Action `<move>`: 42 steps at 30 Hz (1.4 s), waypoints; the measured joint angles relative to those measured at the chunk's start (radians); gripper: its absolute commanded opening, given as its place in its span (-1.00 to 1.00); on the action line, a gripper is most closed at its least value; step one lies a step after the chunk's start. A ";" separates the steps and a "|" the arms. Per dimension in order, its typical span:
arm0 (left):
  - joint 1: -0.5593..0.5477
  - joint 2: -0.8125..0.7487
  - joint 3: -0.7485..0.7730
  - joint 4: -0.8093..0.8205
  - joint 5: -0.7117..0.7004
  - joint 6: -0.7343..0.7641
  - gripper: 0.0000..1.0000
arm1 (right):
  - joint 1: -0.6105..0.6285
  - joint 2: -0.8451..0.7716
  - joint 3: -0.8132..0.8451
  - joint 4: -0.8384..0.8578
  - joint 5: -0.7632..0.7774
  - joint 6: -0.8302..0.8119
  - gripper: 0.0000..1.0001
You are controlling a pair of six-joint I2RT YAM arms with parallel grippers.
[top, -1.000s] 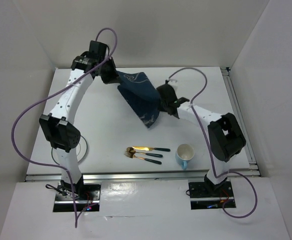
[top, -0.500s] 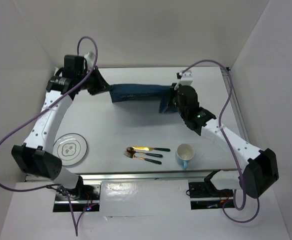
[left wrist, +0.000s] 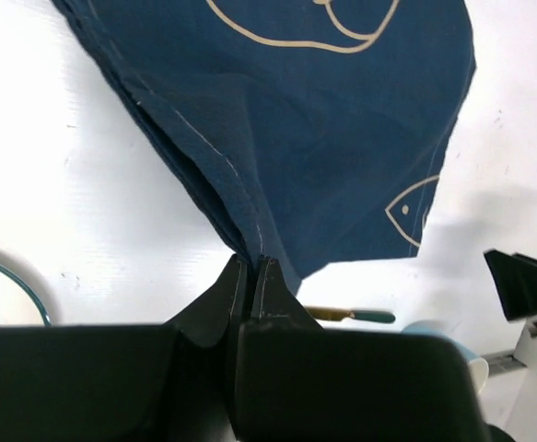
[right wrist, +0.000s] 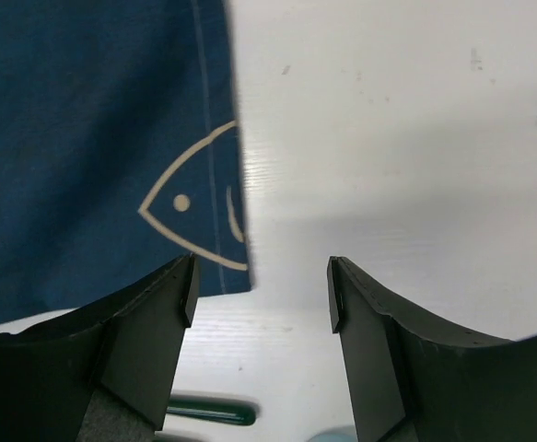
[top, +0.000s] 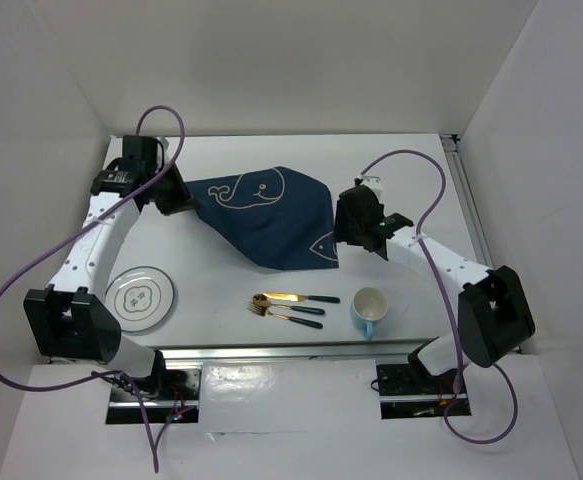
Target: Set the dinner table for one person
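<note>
Right gripper has released, jaws wide; placemat now spread on table. Left gripper still pinches its corner.

Bright, even light washes the dinner table, casting soft shadows.

White wall panels box me in at 9, 12 and 3 o'clock, all plain and bare. My white tabletop has a silver rail along its 3 o'clock edge and another along 6 o'clock. The light is bright and even, throwing soft shadows.
</note>
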 measured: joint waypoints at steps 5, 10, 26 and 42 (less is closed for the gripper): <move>0.000 0.000 -0.010 -0.014 -0.076 -0.009 -0.33 | 0.000 -0.026 0.011 -0.002 -0.085 0.004 0.34; 0.016 -0.001 -0.040 -0.098 -0.220 -0.069 0.30 | 0.000 0.107 0.181 -0.031 -0.185 -0.015 0.31; 0.035 0.088 -0.104 -0.050 -0.230 -0.087 0.52 | -0.164 0.434 0.349 -0.194 -0.349 -0.013 0.51; 0.006 0.373 -0.204 0.021 -0.165 -0.114 0.52 | -0.178 0.367 0.147 -0.179 -0.473 0.002 -0.19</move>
